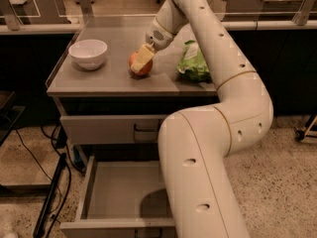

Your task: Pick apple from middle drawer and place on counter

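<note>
One gripper point(142, 58) rested against one apple point(140, 70) on the counter point(114, 81); its grip could not be told. One bowl point(88, 53) and one green bag point(194, 63) flanked it.

I take this for a robot test lab: speckled floor point(277, 172), cables point(49, 197) trailing left, glass partitions point(44, 4) far behind. My gripper point(142, 58) is at the apple point(144, 72) on the counter point(109, 81).
</note>
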You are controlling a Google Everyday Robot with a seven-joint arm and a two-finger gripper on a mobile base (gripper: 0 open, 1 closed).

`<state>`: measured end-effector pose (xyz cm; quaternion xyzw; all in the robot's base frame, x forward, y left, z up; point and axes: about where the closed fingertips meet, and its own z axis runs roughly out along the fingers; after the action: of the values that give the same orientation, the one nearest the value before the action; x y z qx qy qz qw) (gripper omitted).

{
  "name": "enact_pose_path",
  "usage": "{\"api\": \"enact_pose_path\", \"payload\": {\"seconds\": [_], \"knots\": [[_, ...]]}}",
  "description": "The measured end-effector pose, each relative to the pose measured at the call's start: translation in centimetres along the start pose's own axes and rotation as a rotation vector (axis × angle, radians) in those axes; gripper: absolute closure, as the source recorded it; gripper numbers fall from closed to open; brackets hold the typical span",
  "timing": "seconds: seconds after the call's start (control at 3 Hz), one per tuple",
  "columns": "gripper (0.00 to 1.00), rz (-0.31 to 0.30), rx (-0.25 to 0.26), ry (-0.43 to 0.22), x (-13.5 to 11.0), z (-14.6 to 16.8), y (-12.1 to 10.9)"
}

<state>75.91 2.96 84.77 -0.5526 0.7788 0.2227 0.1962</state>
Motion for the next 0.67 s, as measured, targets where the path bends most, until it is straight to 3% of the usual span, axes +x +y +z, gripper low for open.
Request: {"api": "enact_pose_path", "payload": {"seconds": [0.33,0.67], "knots": [[0.88,0.003,-0.006,-0.001,0.03,0.06,-0.05],[0.65,0.002,-0.005,-0.001,0.01,0.01,0.01]]}}
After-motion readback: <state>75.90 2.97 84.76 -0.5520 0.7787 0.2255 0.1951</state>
